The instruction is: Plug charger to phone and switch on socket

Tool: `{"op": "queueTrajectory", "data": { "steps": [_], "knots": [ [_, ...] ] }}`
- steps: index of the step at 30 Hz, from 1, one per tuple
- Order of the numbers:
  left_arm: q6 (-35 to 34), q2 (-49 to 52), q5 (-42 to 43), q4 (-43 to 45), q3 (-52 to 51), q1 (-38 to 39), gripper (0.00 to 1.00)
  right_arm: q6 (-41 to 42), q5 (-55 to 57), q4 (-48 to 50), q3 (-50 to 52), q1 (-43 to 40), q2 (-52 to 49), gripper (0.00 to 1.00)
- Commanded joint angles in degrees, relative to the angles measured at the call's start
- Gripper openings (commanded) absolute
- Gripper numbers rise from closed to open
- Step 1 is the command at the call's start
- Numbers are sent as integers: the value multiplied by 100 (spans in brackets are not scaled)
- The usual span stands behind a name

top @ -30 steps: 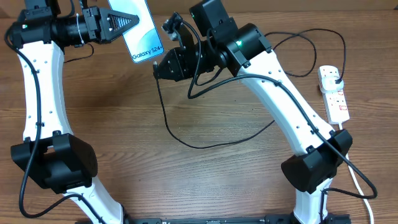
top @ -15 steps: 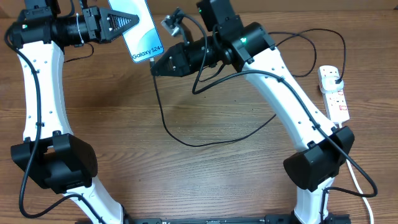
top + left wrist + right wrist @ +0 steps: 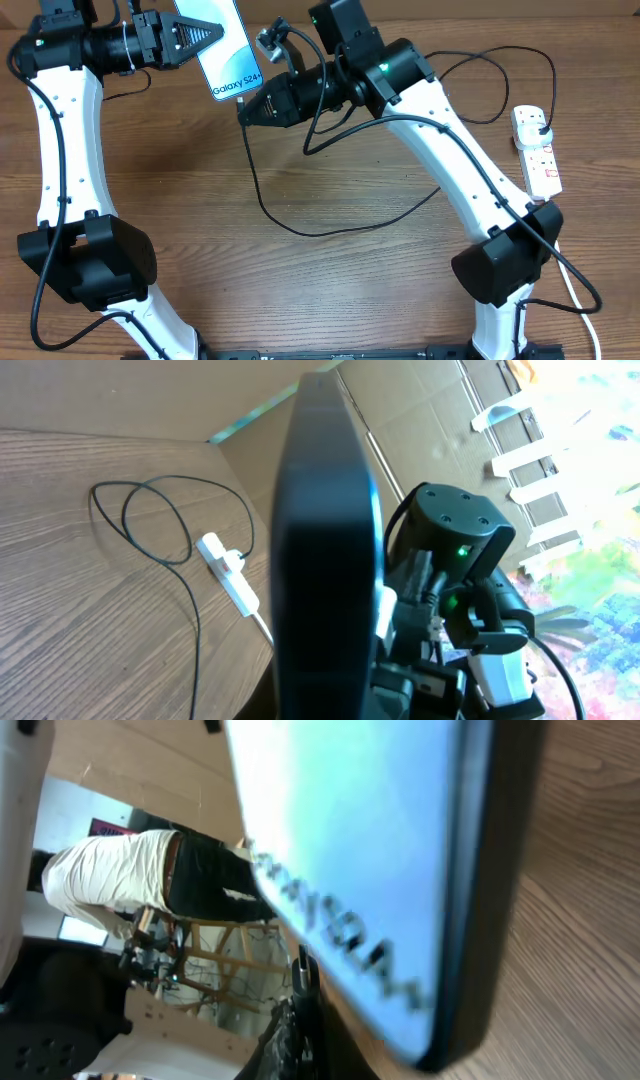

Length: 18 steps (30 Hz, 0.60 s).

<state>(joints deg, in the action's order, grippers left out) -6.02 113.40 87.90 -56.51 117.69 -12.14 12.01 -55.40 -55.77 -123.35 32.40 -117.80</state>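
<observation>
The left gripper point(image 3: 212, 33) is clenched on the phone point(image 3: 228, 60) in the upper left of the overhead frame, screen up and clear of the table point(image 3: 330, 290). The right gripper point(image 3: 243, 113) sits just below the phone's bottom edge, clamped on the tip end of the charger point(image 3: 262, 200). Whether the tip touches the phone cannot be told. The cable hangs down, curves across the middle of the frame and loops up to the socket point(image 3: 541, 160) at the right edge, where its plug point(image 3: 535, 124) sits in the strip's top end.
</observation>
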Motion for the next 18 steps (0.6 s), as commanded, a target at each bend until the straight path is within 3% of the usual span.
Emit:
{"op": "queueTrajectory", "data": {
  "steps": [1,18],
  "knots": [
    [-33,-59,278,26,55,-15,4,133,-247,164,2,-4,-118,4],
    [138,-59,278,28,55,-17,4,-31,-337,-2,2,-70,-118,4]
  ]
}}
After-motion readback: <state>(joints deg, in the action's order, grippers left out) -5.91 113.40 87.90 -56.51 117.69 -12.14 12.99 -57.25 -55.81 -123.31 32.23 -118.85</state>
